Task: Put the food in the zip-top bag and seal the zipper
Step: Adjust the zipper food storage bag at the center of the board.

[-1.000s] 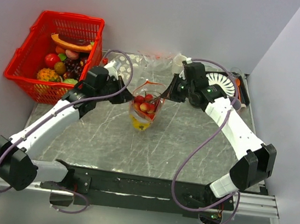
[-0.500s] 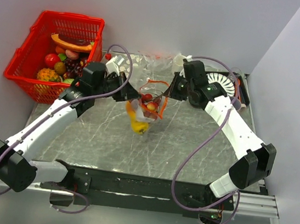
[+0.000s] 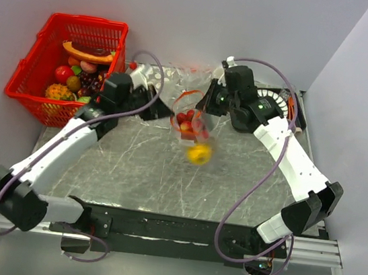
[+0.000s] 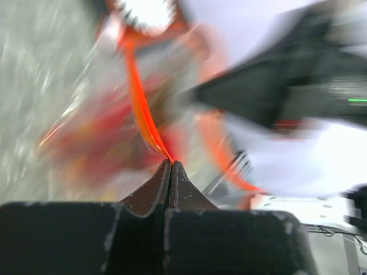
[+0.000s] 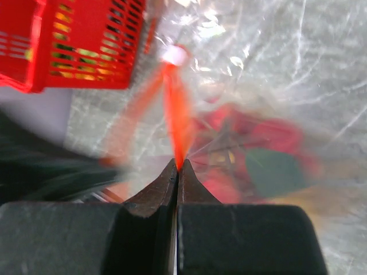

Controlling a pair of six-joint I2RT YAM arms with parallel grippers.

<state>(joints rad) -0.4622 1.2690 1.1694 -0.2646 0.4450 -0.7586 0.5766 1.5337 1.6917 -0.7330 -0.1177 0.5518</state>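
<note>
The zip-top bag [image 3: 194, 133] hangs above the table's middle, held up between both arms. Red food [image 3: 188, 119] and a blurred yellow piece [image 3: 199, 154] lie inside it. Its orange-red zipper [image 3: 187, 96] loops open at the top. My left gripper [image 3: 160, 102] is shut on the zipper's left end, and the left wrist view shows the strip [image 4: 140, 109] pinched at the tips [image 4: 171, 162]. At the right end my right gripper [image 3: 204, 106] is shut on the strip [image 5: 176, 123], its tips [image 5: 178, 164] closed tight. Red food [image 5: 269, 143] shows through the plastic.
A red basket [image 3: 48, 38] of toy fruit stands at the back left, also in the right wrist view [image 5: 86, 40]. A clear bag with white dots [image 3: 166, 76] lies behind the left gripper. A white ribbed dish [image 3: 275, 102] sits at the back right.
Both grippers have risen while holding the zipper. The bag has swung to the right, and the yellow piece now hangs further right, blurred.
</note>
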